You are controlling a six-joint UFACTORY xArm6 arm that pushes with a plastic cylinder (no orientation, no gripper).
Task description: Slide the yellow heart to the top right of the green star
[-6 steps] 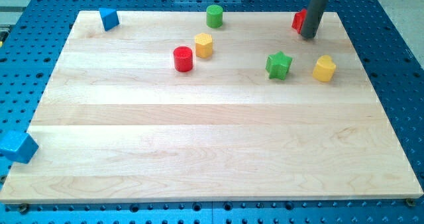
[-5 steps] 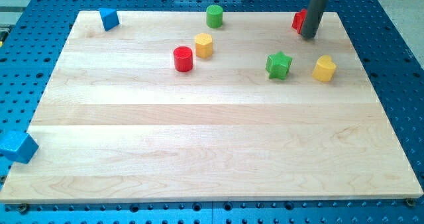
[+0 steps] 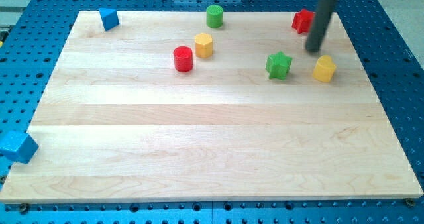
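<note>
the yellow heart (image 3: 324, 69) sat flat on the wooden board, glossy and upright, off at three o'clock from the green star (image 3: 279, 65), near it but not touching. the star lay flat, points splayed out.

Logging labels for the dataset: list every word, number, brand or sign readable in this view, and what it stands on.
None: no readable text anywhere.
The wooden board, the blocks, such as the yellow heart and green star, and my tip are all unmarked.
</note>
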